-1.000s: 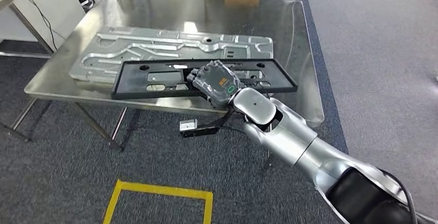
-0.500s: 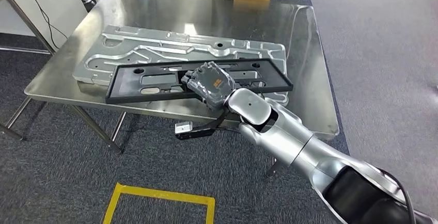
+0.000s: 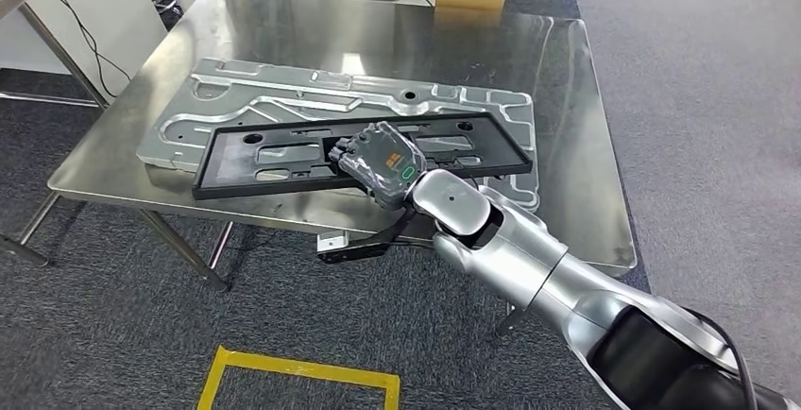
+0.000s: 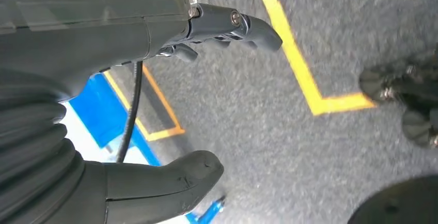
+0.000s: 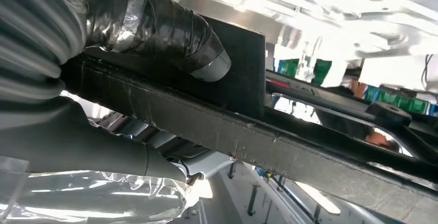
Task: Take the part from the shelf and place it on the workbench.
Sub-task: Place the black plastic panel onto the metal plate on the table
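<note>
right hand (image 3: 383, 160) gripping the long black rectangular plastic frame part (image 3: 274, 157) near its middle, fingers (image 5: 160, 25) clamped over the edge. against half a second ago, sits lower and further over the shiny steel bench (image 3: 576, 98), now held in the air above the front edge of the large grey cast metal plate (image 3: 283, 93) on that bench. still being carried; moving further over the plate likely next. left hand (image 4: 155, 33) hanging over grey floor, fingers loosely apart, holding nothing.
</note>
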`<state>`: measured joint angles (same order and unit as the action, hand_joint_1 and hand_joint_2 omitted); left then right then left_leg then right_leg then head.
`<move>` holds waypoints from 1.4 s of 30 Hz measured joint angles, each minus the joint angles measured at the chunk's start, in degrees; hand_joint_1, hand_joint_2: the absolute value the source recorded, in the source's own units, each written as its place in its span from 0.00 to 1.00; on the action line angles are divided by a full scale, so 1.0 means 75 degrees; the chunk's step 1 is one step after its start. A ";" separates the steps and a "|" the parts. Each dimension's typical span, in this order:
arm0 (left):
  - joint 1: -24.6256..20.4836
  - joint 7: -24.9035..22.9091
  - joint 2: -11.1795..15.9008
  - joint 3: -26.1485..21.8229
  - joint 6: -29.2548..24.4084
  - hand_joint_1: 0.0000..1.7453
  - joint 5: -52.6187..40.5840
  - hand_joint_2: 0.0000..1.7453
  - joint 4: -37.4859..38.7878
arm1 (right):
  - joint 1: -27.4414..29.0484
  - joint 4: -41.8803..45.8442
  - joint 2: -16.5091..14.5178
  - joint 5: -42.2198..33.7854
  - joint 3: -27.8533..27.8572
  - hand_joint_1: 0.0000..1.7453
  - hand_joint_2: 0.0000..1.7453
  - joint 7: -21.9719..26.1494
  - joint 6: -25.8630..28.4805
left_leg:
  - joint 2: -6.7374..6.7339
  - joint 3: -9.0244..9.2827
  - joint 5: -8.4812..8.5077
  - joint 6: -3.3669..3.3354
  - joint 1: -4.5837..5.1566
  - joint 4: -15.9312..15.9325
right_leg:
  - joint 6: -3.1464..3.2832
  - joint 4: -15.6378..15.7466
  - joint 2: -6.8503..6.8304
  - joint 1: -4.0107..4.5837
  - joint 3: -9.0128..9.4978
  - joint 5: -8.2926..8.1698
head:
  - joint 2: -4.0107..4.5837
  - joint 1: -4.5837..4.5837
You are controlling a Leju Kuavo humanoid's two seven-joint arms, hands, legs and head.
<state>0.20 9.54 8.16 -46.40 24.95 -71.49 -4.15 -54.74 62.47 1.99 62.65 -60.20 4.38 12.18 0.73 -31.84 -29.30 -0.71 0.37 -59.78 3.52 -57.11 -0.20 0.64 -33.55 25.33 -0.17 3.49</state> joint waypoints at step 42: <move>-0.0002 0.0063 0.0082 0.0007 -0.0007 0.00 -0.0329 1.00 -0.0009 | 0.0220 -0.2382 0.0026 -0.0189 0.0659 1.00 1.00 0.0176 0.1094 | -0.0078 -0.0539 0.0598 0.0291 -0.0246 -0.0001 | -0.0395 -0.0287 0.0026 -0.0112 0.0255 0.0501 | -0.0001 0.0063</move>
<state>0.19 10.01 8.78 -46.35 24.90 -73.96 -4.22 -53.09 44.60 2.18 61.23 -55.25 5.69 20.38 0.15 -35.89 -24.82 1.47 -1.48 -59.79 0.56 -59.26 0.00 -0.20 -31.64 29.09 -0.17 3.96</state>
